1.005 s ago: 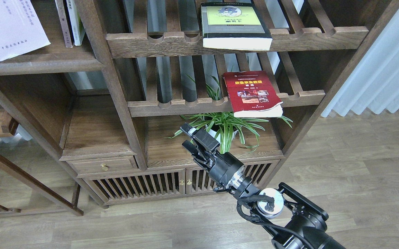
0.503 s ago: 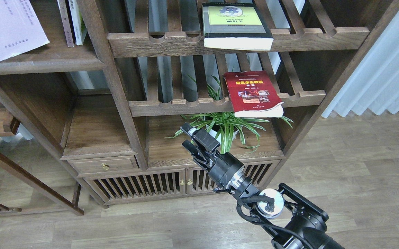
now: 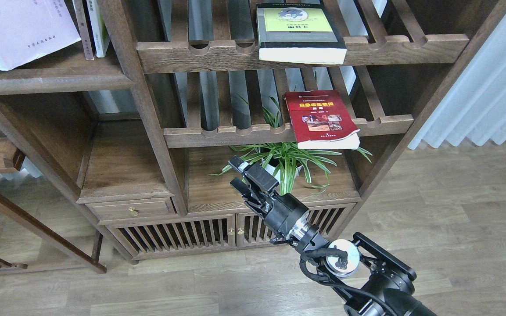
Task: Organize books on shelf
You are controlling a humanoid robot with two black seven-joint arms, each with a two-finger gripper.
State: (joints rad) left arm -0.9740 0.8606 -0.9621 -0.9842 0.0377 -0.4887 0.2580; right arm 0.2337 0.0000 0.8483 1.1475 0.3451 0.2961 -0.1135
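Nearest the view, the right arm comes up from the lower right corner, a round silver joint cap showing on its wrist, and ends in the right claw, which points up and left with its two fingers standing narrowly apart and nothing between them. The claw hangs in front of the bookcase's lower open bay, just left of a spider plant in a white pot that stands on the bay's floor board. Below that board sit slatted cabinet doors with small brass knobs, and to their left a small drawer with a brass pull. Above the plant, a red book lies flat on a slatted rack with a notched front rail, its lower edge sticking out past the rail. Higher and nearer the camera, a thick book with a yellow-green cover lies flat on a second slatted rack, its white page edge also overhanging the rail. At the far upper left is the shelf, a solid dark-brown board with a rounded front edge. On it the pale lavender softcover stands tilted, its lower corner near the board's front and its top cut off by the picture's edge; whether it rests on the board I cannot tell. Just to its right two thin books stand upright against the bookcase post. The left claw is out of view. Pale curtains hang at the right, over the wood floor.
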